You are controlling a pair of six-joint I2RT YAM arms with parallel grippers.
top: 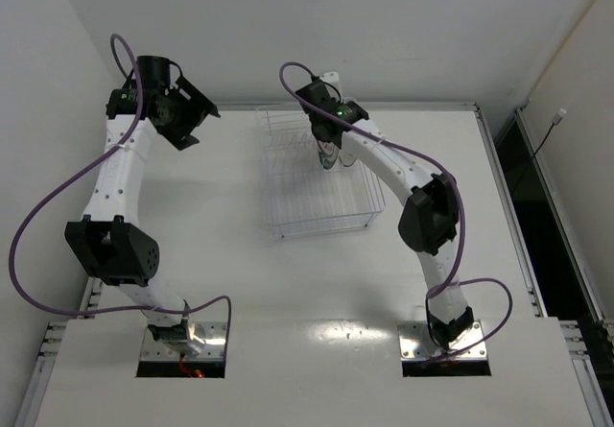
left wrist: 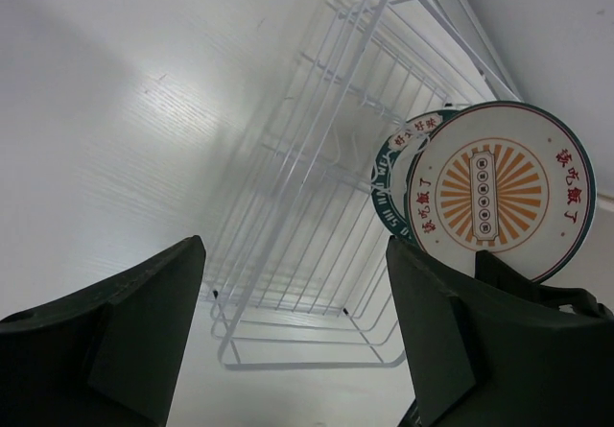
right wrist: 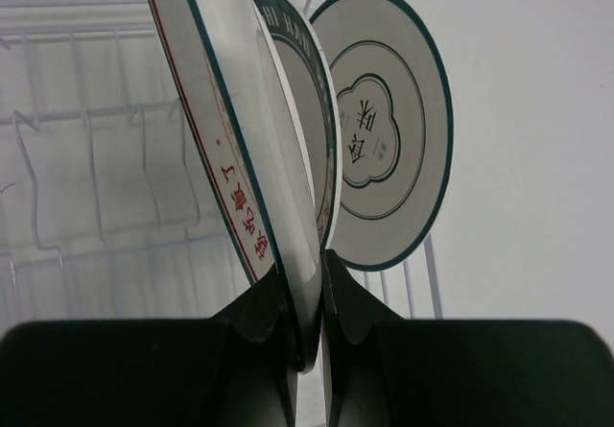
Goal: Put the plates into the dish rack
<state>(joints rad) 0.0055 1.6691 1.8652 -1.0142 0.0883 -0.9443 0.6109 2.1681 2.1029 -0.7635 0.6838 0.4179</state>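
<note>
The dish rack (top: 297,197) is a pale wire basket at the table's middle back. My right gripper (right wrist: 305,326) is shut on the rim of the orange sunburst plate (right wrist: 230,130) and holds it upright on edge inside the rack. Just to the right of it stand the dark lettered-rim plate (right wrist: 317,82) and the ringed plate (right wrist: 389,130), both upright among the tines. In the left wrist view the sunburst plate (left wrist: 499,192) covers most of the lettered-rim plate (left wrist: 387,173). My left gripper (left wrist: 293,350) is open and empty, raised to the left of the rack (left wrist: 307,216).
The rack's near rows of tines (right wrist: 86,168) hold nothing. A wall runs close behind the rack. The table's right edge (top: 499,158) borders a dark gap. Purple cables loop from both arms.
</note>
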